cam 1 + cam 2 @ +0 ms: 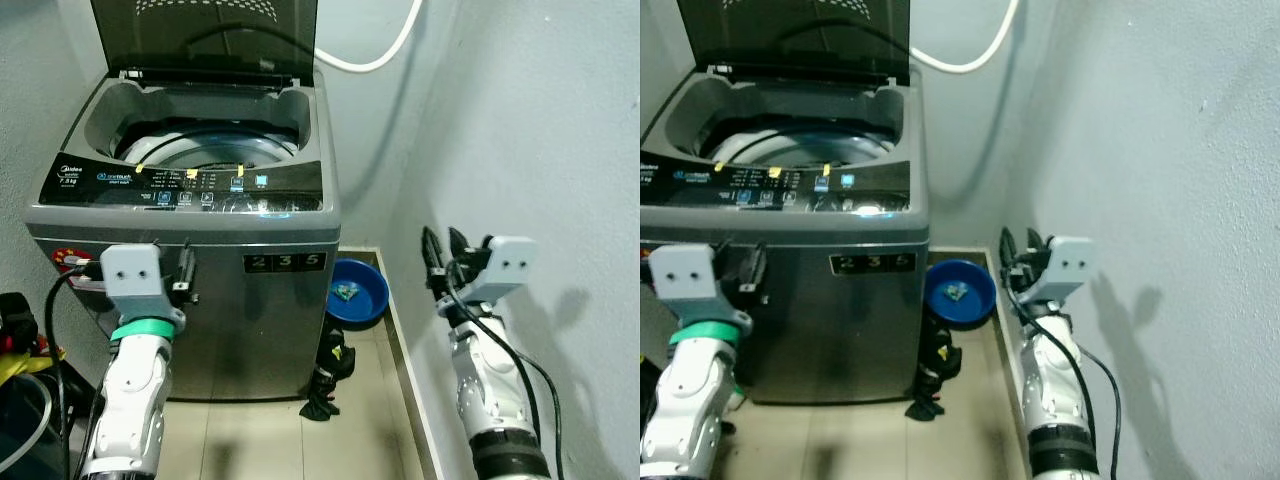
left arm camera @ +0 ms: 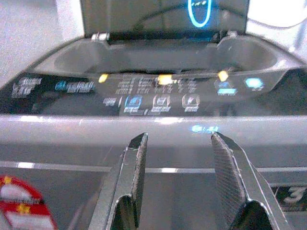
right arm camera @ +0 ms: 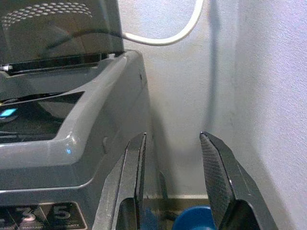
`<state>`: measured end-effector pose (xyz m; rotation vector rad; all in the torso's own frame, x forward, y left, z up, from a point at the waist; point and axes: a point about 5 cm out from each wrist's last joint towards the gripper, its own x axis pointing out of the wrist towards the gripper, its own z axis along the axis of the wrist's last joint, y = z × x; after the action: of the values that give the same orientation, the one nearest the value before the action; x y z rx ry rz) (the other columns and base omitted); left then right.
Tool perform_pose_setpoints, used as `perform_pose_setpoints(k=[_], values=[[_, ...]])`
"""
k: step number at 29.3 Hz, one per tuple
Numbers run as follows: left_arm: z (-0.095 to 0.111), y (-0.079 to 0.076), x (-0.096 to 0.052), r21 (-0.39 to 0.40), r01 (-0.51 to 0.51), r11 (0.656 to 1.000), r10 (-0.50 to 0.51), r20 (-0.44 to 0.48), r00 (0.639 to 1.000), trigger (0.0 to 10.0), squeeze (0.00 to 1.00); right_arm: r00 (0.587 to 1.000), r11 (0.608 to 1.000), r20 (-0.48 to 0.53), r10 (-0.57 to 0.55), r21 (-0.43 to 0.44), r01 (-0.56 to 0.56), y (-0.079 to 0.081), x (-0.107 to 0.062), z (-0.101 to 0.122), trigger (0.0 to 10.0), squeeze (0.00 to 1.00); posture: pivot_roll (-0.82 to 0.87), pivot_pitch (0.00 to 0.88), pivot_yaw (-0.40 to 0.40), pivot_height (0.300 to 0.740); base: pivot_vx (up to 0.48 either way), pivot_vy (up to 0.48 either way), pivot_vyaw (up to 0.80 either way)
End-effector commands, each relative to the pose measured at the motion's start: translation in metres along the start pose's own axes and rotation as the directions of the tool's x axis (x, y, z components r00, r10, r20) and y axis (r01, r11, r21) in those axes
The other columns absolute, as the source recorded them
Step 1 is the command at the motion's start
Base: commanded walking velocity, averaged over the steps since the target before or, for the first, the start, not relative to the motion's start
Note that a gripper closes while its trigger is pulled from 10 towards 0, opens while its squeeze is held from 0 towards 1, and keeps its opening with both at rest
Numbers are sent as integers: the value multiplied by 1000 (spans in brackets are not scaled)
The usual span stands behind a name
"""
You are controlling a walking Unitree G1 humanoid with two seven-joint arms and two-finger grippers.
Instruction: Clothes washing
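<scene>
Hidden: you can see only partly into the drum; past the rim of the washing machine (image 1: 200,250) there is a pale ring and shadow, and its raised dark lid (image 1: 205,35) is cut off by the frame edge.
Hard to read: the panel labels in your left wrist view are blurred.
Left claw (image 2: 180,158): released, holding nothing, just in front of the machine's glossy control panel (image 1: 185,185).
Right claw (image 3: 170,163): released, holding nothing, between the machine's grey side and the rough wall (image 1: 540,130).
Below right claw: round blue plastic basin (image 1: 355,292) on the tiled floor; beside it a crumpled dark cloth (image 1: 325,385).
Above: smooth white hose (image 1: 375,55).
</scene>
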<state>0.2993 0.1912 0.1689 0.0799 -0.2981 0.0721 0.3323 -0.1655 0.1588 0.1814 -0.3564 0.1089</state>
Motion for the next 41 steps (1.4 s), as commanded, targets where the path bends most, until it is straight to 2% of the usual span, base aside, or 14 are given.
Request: perform_pose_setpoints(k=[1, 6, 7, 18, 29, 31, 36, 39, 41], values=[[14, -3, 8, 20, 27, 999, -27, 18, 999, 10000, 0, 998, 1000, 65, 20, -17, -19, 8, 13, 22, 10000, 0, 42, 0, 17, 740, 0, 0, 0], [16, -3, 12, 23, 37, 999, -37, 1, 999, 10000, 0, 996, 998, 79, 44, -43, -41, 14, 18, 29, 10000, 0, 57, 0, 17, 740, 0, 0, 480], [17, -3, 14, 23, 39, 999, -38, -11, 999, 10000, 0, 993, 994, 79, 84, -75, -78, 21, 22, 31, 10000, 0, 58, 0, 13, 740, 0, 0, 800], [22, -8, 11, 16, 48, 999, -47, -33, 998, 10000, 0, 993, 991, 42, 114, -78, -111, 34, 28, 31, 10000, 0, 62, 0, -2, 740, 0, 0, 800], [22, -7, 6, 13, 37, 999, -36, -56, 998, 10000, 0, 995, 995, 39, 91, -53, -89, 32, 29, 32, 10000, 0, 66, 2, -10, 740, 0, 0, 800], [22, -5, 8, 10, -10, 1000, 11, -67, 998, 10000, 0, 996, 995, 40, 86, -60, -83, 33, 28, 33, 10000, 0, 64, 3, -10, 740, 0, 0, 800], [22, -4, 10, 4, -50, 999, 50, -59, 997, 10000, 0, 995, 995, 39, 86, -61, -84, 33, 28, 33, 10000, 0, 64, 3, -10, 740, 0, 0, 800], [23, -10, 12, -57, -70, 996, 67, -54, 996, 10000, 0, 996, 995, 36, 82, -53, -80, 34, 28, 33, 10000, 0, 60, 5, -9, 740, 0, 0, 800], [22, -11, 12, -65, -69, 995, 65, -64, 996, 10000, 0, 996, 996, 35, 80, -52, -79, 34, 28, 33, 10000, 0, 60, 5, -9, 740, 0, 0, 800]])
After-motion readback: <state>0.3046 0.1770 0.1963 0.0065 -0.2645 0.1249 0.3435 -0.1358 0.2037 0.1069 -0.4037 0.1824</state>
